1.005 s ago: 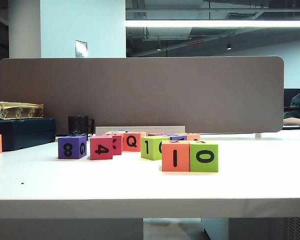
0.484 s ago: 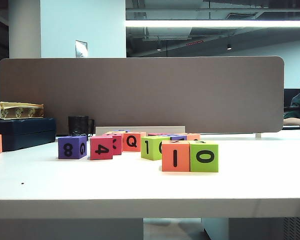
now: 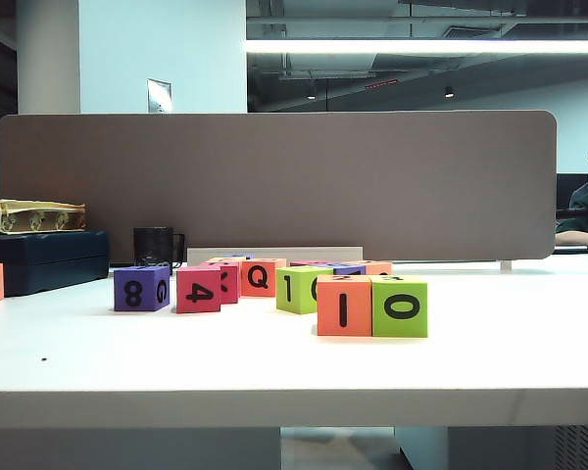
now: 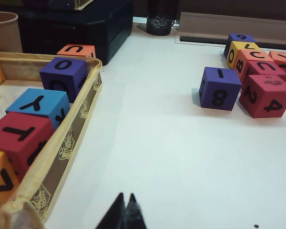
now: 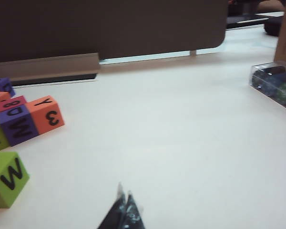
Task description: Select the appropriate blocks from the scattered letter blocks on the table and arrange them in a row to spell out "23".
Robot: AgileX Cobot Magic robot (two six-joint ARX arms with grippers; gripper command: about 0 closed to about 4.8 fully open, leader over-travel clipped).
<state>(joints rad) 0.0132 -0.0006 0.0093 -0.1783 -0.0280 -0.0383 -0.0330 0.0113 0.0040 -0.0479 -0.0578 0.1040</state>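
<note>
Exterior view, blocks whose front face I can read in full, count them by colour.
Purple blocks: 1
Red blocks: 1
Orange blocks: 2
Green blocks: 2
Total: 6
Others behind are partly hidden. Left gripper and right gripper both shut, low over the table.

Left end effector [image 4: 125, 210] and right end effector [image 5: 124, 210] closed.

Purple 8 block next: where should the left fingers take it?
Probably from above, pinching the purple block across its 8 face and the face behind; the red 4 block crowds one side. The left gripper, shut, sits low over the table by the basket, the right gripper, shut, over the table too: open first.
</note>
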